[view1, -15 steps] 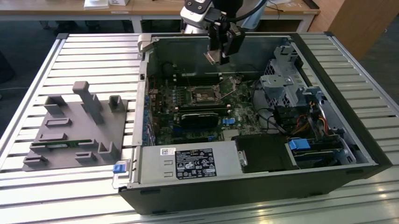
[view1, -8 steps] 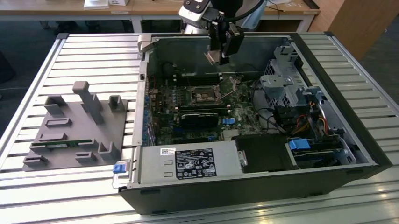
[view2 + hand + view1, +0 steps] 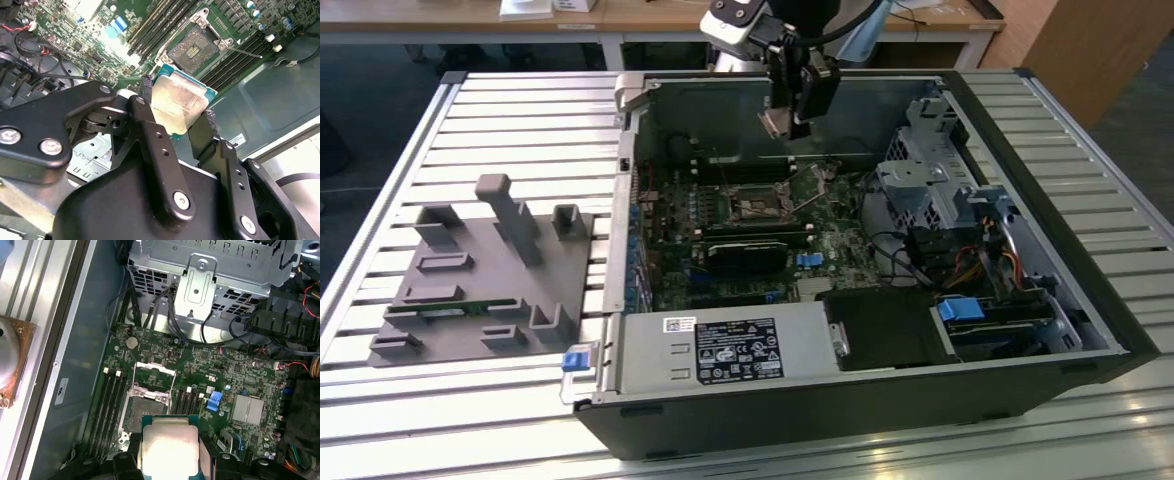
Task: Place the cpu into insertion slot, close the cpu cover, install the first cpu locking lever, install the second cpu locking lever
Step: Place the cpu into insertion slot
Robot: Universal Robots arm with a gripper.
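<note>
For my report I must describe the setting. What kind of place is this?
Probably a robotics lab or workshop: an open computer case lies on a slatted metal workbench, a grey fixture block sits beside it, and desks stand behind.

My bench (image 3: 400,150) is a slatted aluminium tabletop, glaring bright along its near slats. Beyond it I see a white-legged pale wooden desk (image 3: 440,20), dark floor (image 3: 374,80) and a wooden panel (image 3: 1101,50).

Arm (image 3: 736,20) poised overhead, tool (image 3: 176,103) pointing downward, fingers (image 3: 154,137) apparently clamped on edges of the cpu (image 3: 182,92)
</note>
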